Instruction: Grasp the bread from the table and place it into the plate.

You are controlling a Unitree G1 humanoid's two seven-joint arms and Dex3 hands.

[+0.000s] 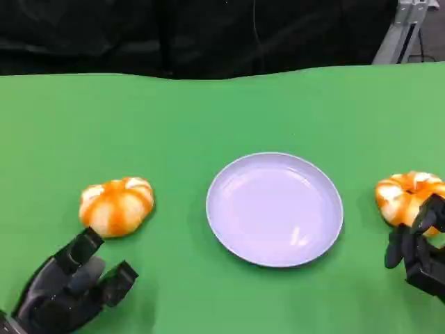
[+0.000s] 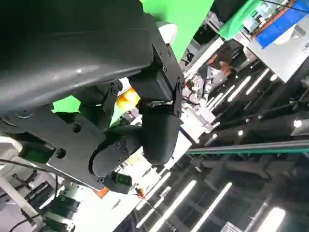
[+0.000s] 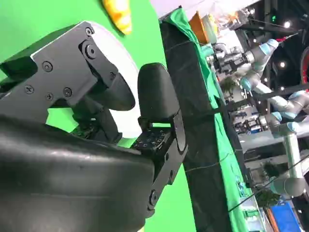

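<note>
A: Centre of the green table (image 1: 208,111)?
B: Pale lilac plate (image 1: 274,209), round, lying flat, nothing on it.

A: Bread?
B: Two pieces, both orange-and-white, pumpkin-shaped. Left bread (image 1: 116,206) resting on the cloth well to the left of the plate; right bread (image 1: 409,197) resting on the cloth to the right of the plate, near the picture's edge. Neither touching the plate.

A: Left hand (image 1: 69,287)?
B: Low at the near left of the head view, fingers spread apart and pointing toward the left bread, holding nothing. Uppermost fingertip just beside the bread's near edge; contact impossible to tell. Seen also in the left wrist view (image 2: 140,130), with a scrap of orange bread beyond the fingers.

A: Right hand (image 1: 421,247)?
B: At the near right edge, partly cut off, fingers raised near the right bread and overlapping it in the picture. Holding nothing. Touching the bread or not: cannot tell. Black shell and finger seen also in the right wrist view (image 3: 120,121), over the plate's white rim.

A: Backdrop?
B: Black curtain (image 1: 195,35) behind the table's far edge.
</note>
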